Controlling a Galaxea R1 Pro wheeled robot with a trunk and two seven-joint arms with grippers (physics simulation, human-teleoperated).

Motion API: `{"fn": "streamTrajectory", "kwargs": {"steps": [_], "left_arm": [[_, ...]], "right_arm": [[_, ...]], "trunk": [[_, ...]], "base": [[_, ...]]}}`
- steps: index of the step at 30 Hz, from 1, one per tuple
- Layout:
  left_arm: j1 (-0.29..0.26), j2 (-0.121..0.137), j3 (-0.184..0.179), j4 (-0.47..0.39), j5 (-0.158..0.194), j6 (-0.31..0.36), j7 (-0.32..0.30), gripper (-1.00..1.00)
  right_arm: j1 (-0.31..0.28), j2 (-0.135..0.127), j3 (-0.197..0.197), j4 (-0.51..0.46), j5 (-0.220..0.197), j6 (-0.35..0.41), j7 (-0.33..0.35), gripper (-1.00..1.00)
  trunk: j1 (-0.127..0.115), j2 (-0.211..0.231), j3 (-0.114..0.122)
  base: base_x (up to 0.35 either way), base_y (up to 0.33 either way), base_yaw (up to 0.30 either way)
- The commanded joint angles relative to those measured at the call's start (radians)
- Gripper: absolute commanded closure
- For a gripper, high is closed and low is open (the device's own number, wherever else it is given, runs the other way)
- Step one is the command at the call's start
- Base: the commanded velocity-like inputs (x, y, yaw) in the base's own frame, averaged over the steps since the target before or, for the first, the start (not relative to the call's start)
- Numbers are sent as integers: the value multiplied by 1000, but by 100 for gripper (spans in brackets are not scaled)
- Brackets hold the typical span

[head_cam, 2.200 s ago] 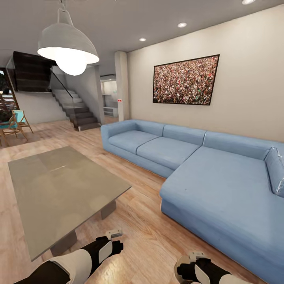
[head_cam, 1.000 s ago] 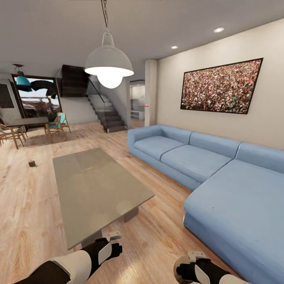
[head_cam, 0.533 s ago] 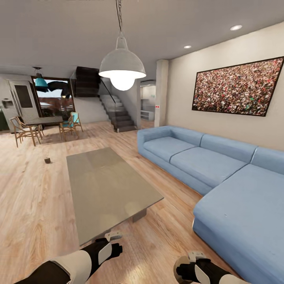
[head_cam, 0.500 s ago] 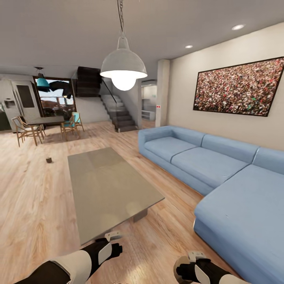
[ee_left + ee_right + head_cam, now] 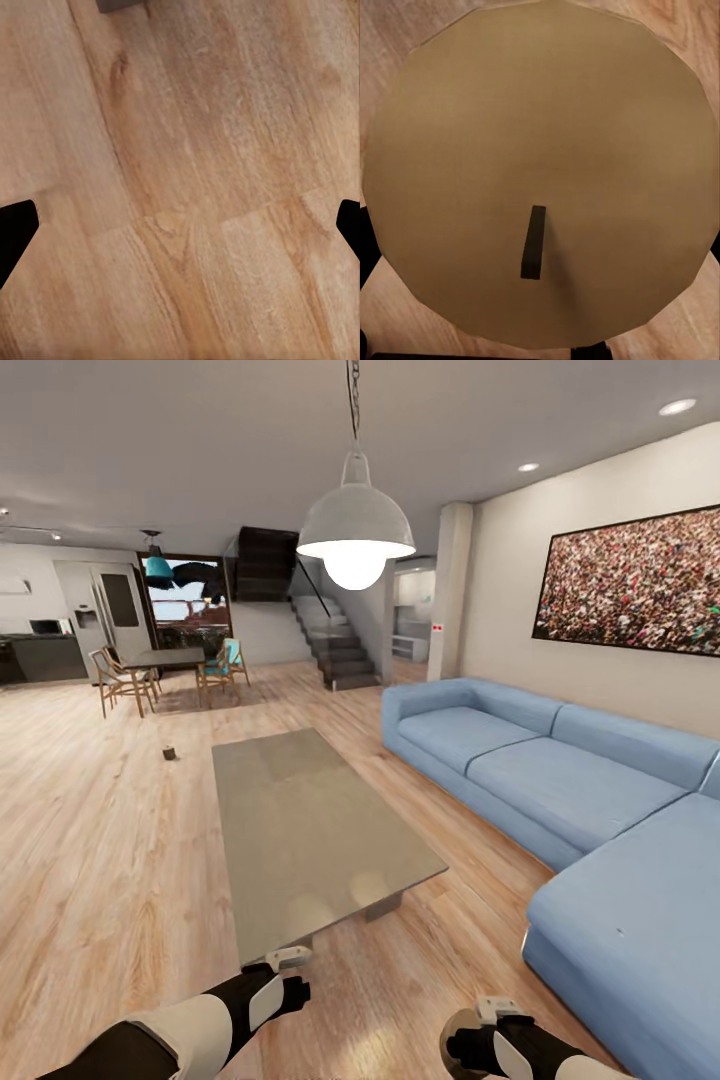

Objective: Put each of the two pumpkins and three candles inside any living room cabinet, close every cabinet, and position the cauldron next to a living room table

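— Grey, glossy, long low rectangular coffee table (image 5: 300,820): position check?

— It stands on the pale wood plank floor (image 5: 100,860), straight ahead of both arms. Its top is bare. The light blue corner sofa (image 5: 560,780) runs along its right side, with a strip of floor between them. The white dome pendant lamp (image 5: 355,535) hangs above the table.

— Left gripper (image 5: 184,225): condition?

— The fingers are spread wide. In the left wrist view the two dark tips sit at opposite edges with only floor planks between them. It hangs just short of the coffee table's near edge.

— Right gripper (image 5: 492,1015): condition?

— It is clamped on a short stubby candle with a pale flat top and dark wick (image 5: 540,150). Dark finger edges show on either side of the candle in the right wrist view. This gripper is low over the floor, off the coffee table's near right corner.

— Other task items?

— A second small dark stubby candle (image 5: 169,753) stands on the floor, just off the coffee table's far left corner. The dark dining table with wooden chairs (image 5: 165,657) lies well beyond it.
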Motion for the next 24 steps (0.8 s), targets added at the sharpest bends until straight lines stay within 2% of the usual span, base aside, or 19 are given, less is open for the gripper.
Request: {"fn": "streamTrajectory", "kwargs": {"steps": [1, 6, 21, 24], "left_arm": [[-1, -1, -8, 0, 9, 2, 3, -100], [-1, -1, -7, 0, 9, 2, 3, -100], [-1, 0, -7, 0, 9, 3, 3, -100], [-1, 0, -7, 0, 9, 2, 3, -100]], "right_arm": [[0, -1, 4, -2, -2, 5, 2, 100], [0, -1, 5, -3, -2, 5, 2, 100], [0, -1, 5, -2, -1, 5, 2, 100], [0, -1, 5, -3, -2, 5, 2, 100]], "trunk": [[-4, 7, 1], [-8, 14, -2], [-65, 119, 26], [-65, 119, 23]], "base": [[0, 0, 202], [0, 0, 193], [0, 0, 183], [0, 0, 154]]}}
